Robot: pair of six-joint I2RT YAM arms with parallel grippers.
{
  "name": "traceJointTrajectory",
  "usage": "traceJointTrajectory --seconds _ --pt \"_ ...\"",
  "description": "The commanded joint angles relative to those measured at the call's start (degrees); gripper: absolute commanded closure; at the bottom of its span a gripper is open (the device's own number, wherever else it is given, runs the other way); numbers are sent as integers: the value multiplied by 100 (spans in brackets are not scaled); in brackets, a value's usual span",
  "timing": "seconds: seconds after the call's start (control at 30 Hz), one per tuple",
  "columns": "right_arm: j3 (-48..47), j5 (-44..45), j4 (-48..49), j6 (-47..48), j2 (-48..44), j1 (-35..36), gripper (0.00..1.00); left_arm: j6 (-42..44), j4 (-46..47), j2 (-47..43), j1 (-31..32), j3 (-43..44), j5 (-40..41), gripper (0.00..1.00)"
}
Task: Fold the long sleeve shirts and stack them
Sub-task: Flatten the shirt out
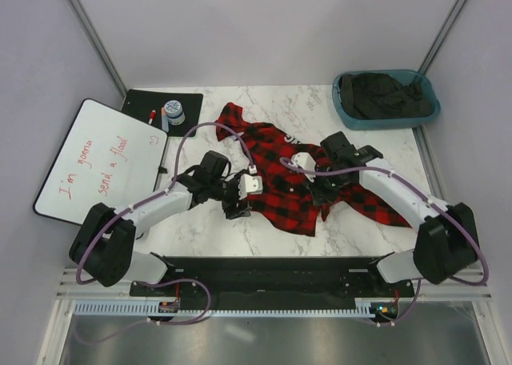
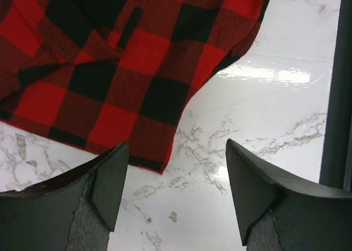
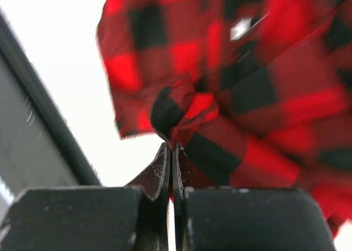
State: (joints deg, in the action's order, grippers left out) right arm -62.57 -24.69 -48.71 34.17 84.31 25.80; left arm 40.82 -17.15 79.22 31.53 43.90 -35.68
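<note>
The right gripper [image 3: 170, 152] is squeezed tight on a small bunch of the shirt [image 3: 264, 97]. The cloth puckers up just above its closed fingers. The left gripper [image 2: 176, 147] is spread wide and holds nothing. It hangs just over the near edge of the shirt, and bare table [image 2: 264, 113] shows between its fingers.

The shirt has red and black checks. It lies crumpled in the middle of the table, under both grippers. It looks soft, floppy and light (more like a blanket than a box), so I think it will sag and slide wherever nobody holds it. One pinch in the middle would likely just drag it into a lump. The best places to grab look like an edge or a corner, one for each gripper, so it can be pulled flat. The corner right in front of the left gripper looks easy to reach.

Seen from above, both arms reach forward and bend in toward the middle. The left arm [image 1: 152, 209] comes in low from the left. The right arm [image 1: 400, 193] crosses over a part of the shirt that trails off to the right. A blue bin [image 1: 384, 122] with dark clothes sits at the far right corner, well apart. A whiteboard [image 1: 96, 173] lies on the left.
</note>
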Motion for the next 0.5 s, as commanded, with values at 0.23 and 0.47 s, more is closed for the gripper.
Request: traceJointTrajectory --seconds 0.23,0.47 --pt "-105 -431 -2255 1661 -540 -918 81 602 1302 1111 1126 154 1238 27" --pt "-1117 -853 -2408 1760 -214 -1613 38 2427 73 1010 1032 -65 1608 89"
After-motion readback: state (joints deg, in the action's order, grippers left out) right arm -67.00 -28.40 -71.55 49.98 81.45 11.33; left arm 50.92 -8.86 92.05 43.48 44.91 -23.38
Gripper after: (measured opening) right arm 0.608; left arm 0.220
